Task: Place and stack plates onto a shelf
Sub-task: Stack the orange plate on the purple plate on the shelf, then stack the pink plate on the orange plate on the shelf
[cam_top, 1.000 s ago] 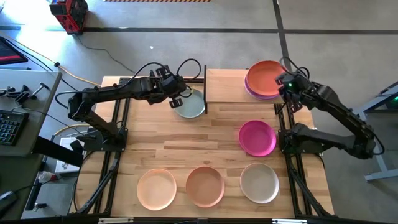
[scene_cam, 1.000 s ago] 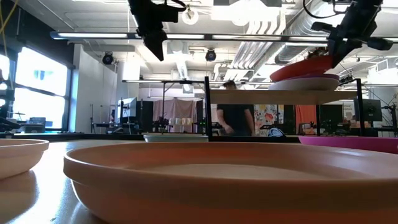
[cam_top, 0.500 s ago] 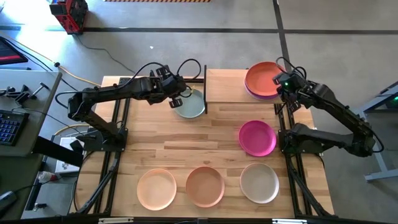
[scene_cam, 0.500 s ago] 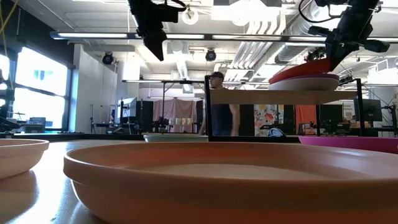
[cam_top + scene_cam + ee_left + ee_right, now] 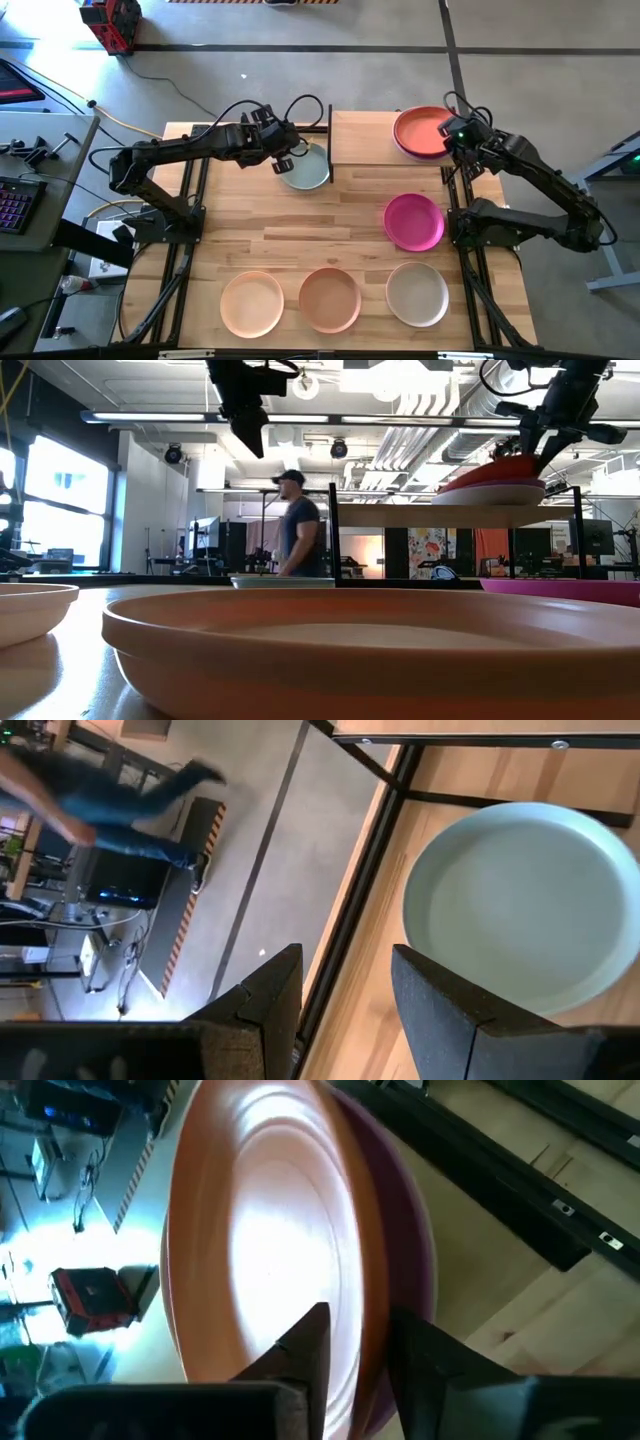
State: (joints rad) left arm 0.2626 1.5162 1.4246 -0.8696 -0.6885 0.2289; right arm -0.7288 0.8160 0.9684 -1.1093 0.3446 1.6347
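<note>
Right gripper (image 5: 447, 133) of mine pinches the orange plate's (image 5: 421, 128) rim, tilted on the purple plate (image 5: 405, 1280) at the shelf's (image 5: 362, 135) right end; releasing off-centre could slide it off.

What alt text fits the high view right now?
Seen from above, the right gripper holds an orange plate by its rim on a purple plate on the shelf. The left gripper hovers open by a blue-green plate; four more plates lie on the table.
</note>
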